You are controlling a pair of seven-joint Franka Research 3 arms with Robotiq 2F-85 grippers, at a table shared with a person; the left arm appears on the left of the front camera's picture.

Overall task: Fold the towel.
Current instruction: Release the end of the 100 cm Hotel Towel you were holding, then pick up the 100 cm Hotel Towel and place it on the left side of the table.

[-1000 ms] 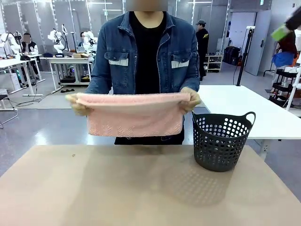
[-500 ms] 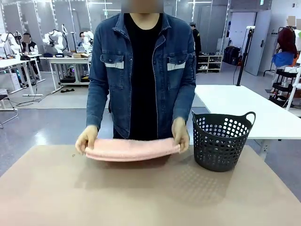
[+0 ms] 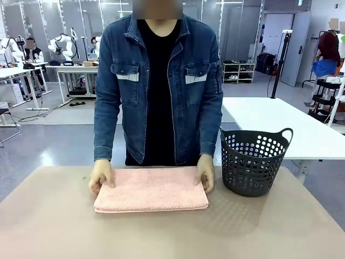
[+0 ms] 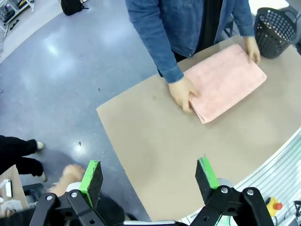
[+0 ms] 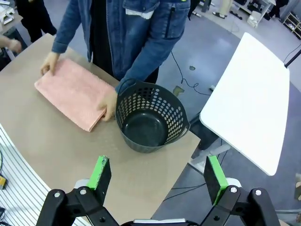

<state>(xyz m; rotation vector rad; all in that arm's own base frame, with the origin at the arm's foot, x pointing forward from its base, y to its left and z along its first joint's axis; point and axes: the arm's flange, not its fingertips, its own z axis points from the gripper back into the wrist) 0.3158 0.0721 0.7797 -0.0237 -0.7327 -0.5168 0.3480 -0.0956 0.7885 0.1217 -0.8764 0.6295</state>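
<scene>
Salmon-pink terry towel (image 3: 151,190) lies flat as a folded rectangle, far middle of the tan counter (image 3: 172,237), left of the black perforated plastic basket (image 3: 253,162). The person's hands (image 3: 101,176) press its two short ends. I judge one fold done; another would need an edge pinched and carried across. Left gripper (image 4: 148,175) and right gripper (image 5: 157,174) are spread wide, empty, and well above the counter.

The tan flat-topped desk (image 3: 54,226) carries a folded salmon-pink terry towel (image 3: 152,189); just beside it, a dark perforated plastic basket (image 3: 253,162).
</scene>
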